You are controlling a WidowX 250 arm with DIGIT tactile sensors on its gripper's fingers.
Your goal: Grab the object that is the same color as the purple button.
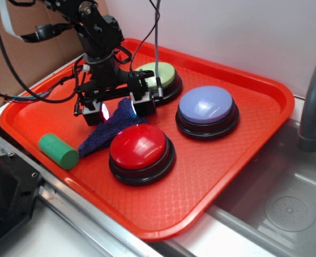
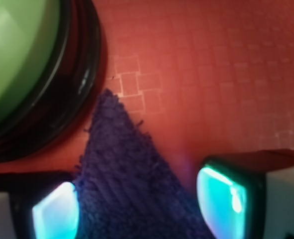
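Green cylinder (image 1: pixel 58 151) nearest, smooth. Fuzzy purple rag (image 1: pixel 107 131), triangular, on waffle-textured red tray (image 1: pixel 211 176) left of glossy red button (image 1: pixel 141 152). Gripper (image 1: pixel 118 108) spread, pads either side of rag. Beyond: lavender button (image 1: pixel 206 111), green button (image 1: pixel 159 79).

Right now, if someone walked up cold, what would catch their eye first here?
Three big dome buttons on the red tray: red button in front, purple button to its right, green button at the back. The gripper stands open astride the dark purple rag; a green cylinder lies at the front left.
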